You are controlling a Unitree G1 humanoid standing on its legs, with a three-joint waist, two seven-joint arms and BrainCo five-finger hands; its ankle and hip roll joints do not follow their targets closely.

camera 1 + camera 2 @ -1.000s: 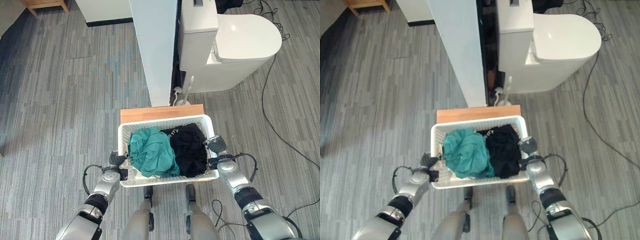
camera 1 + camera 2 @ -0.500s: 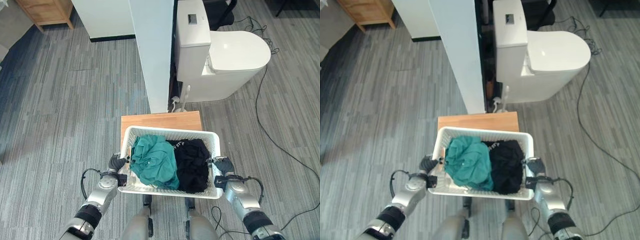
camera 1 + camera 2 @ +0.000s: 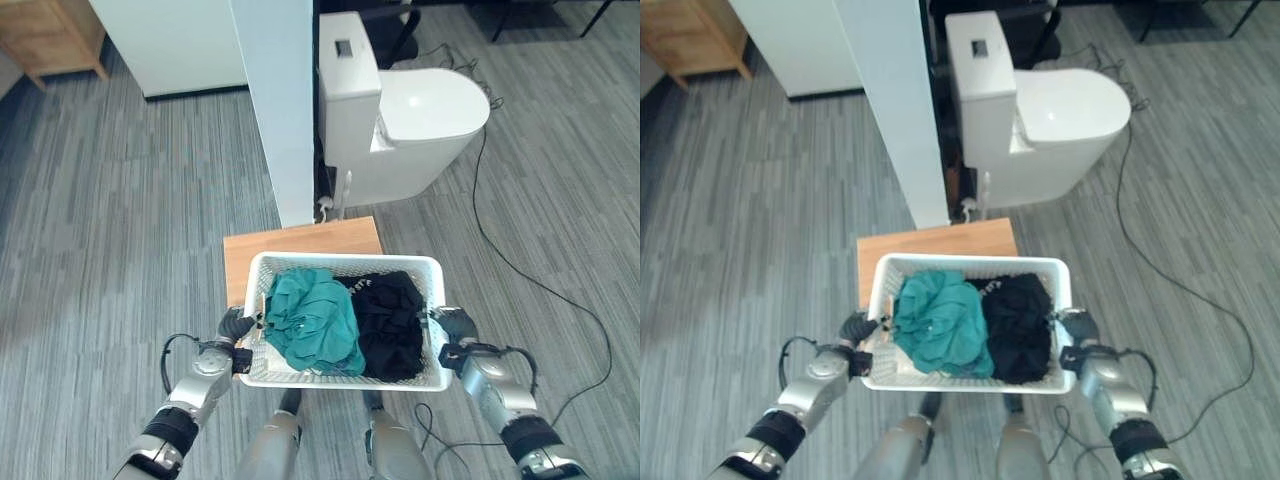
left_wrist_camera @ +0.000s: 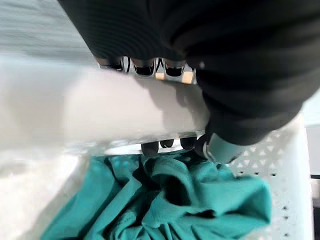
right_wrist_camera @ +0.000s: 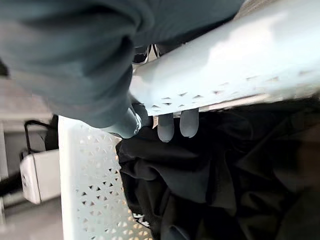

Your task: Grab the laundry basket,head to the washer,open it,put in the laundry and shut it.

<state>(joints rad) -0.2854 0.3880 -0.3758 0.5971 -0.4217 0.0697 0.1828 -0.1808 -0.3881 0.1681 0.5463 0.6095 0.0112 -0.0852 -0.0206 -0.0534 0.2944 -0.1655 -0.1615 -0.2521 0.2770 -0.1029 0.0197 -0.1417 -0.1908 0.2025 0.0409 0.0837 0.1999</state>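
I have the laundry basket (image 3: 345, 268) up off the wooden stand (image 3: 300, 240) now; a second ago it sat squarely over that stand, and since then it has come toward me and risen, so most of the wood shows beyond its far rim. That tells me the grab is done and the walk to the washer comes next. My left hand (image 3: 233, 326) curls its fingers (image 4: 150, 148) over the left rim beside the teal garment (image 3: 312, 320), and my right hand (image 3: 452, 326) hooks its fingers (image 5: 166, 127) over the right rim above the black clothes (image 3: 392, 324). Ahead, the white partition (image 3: 285, 100) and the toilet (image 3: 400, 115) block the way, the stand's edge lies just beyond the basket, and a cable (image 3: 500, 250) trails on the right. The grey floor (image 3: 110, 230) to my left looks open, but I am turning to the right.
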